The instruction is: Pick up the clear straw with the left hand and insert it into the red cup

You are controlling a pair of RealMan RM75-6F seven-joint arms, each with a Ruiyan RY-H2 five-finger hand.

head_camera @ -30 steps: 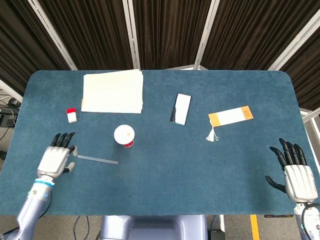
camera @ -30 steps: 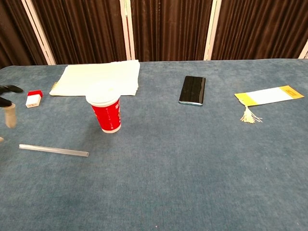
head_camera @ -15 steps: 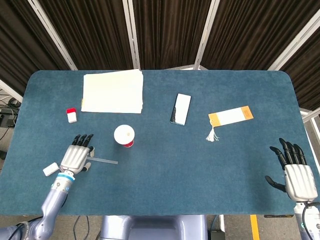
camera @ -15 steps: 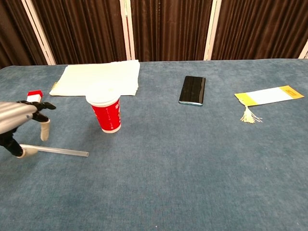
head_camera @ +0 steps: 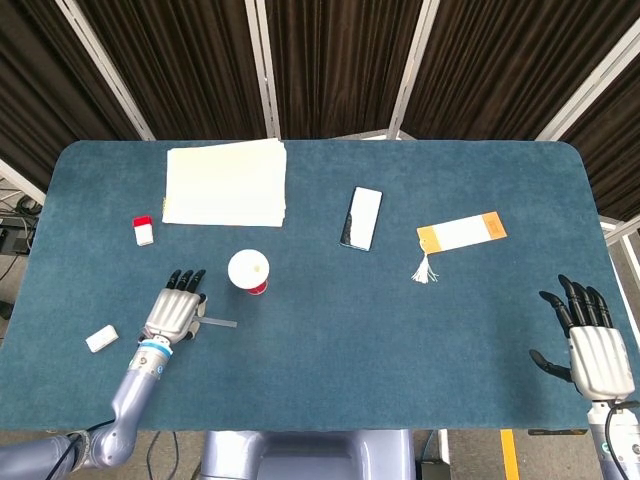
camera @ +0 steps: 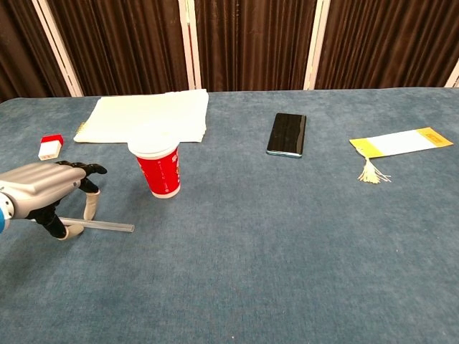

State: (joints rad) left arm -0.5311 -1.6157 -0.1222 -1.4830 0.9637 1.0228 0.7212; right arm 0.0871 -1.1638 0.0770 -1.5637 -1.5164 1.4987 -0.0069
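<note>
Clear straw (camera: 104, 226) lies flat on the blue bench (head_camera: 400, 330), running roughly 9 to 3 o'clock, its left part under the left hand (head_camera: 174, 315). Chest view: that hand is palm-down over the straw, fingers (camera: 90, 207) curved down and apart, tips at the bench either side of the straw; whether they actually pinch it cannot be told. The straw's free end pokes out toward 3 o'clock of the hand. Red cup (camera: 159, 166) stands upright just off the hand at about 1 o'clock, apart from the fingers, with a white lid on top (head_camera: 248, 268); its contents are hidden. Nothing lies between hand and cup. A small white block (head_camera: 100, 339) sits at 9 o'clock of the hand, well apart. A red-and-white small box (head_camera: 143, 230) lies at 11 o'clock, and a cream stack of paper (head_camera: 225, 182) sits beyond the cup at 12 o'clock. A dark phone (head_camera: 362, 217) lies at the cup's 2 o'clock, with a white-and-orange tasselled bookmark (head_camera: 460, 233) further toward 3. Right hand (head_camera: 590, 345) hovers above the bench's far right edge, fingers spread, holding nothing.
</note>
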